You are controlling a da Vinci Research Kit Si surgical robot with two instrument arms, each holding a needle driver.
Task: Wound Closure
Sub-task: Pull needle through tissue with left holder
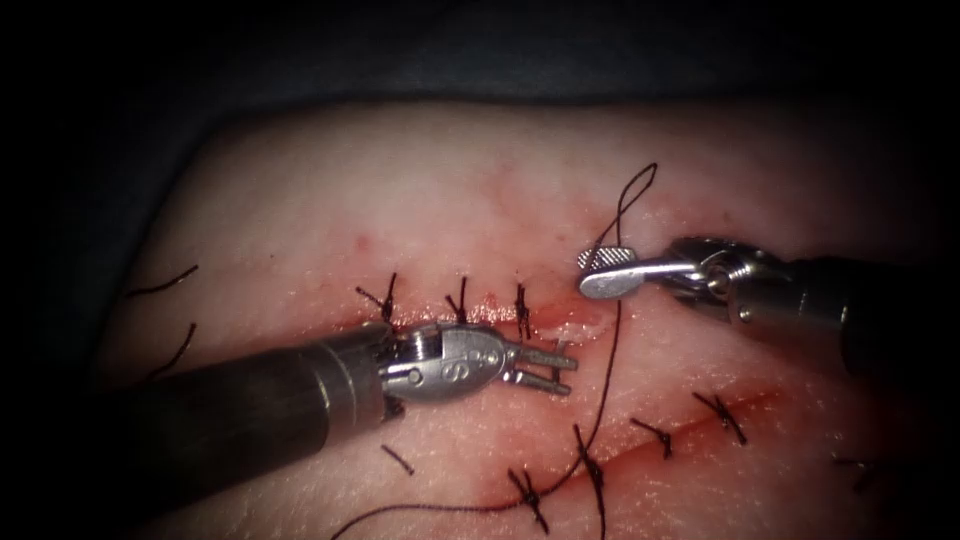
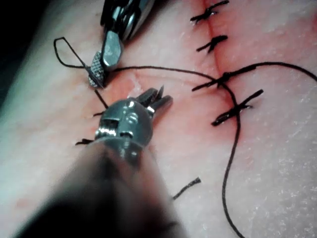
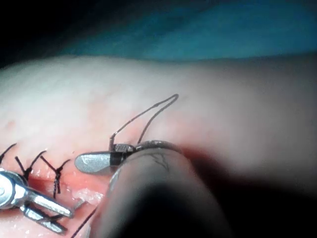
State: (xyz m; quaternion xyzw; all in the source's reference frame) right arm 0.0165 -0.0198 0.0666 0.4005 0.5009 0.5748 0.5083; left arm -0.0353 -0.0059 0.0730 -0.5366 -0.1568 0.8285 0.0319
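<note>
Endoscope view: right tool [image 1: 597,272] pinches the thread [image 1: 607,375], likely for tension; left tool [image 1: 550,368] holds the needle; needle partly seen.

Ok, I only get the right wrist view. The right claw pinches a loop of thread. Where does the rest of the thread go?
Observer: From the right claw the thread runs down to a stitch on a second, lower cut.
Operator: Is that cut sewn too?
Observer: Yes, several knotted stitches cross it.
Operator: And the left claw?
Observer: The left claw holds the needle, over the tissue between the two cuts.
</note>
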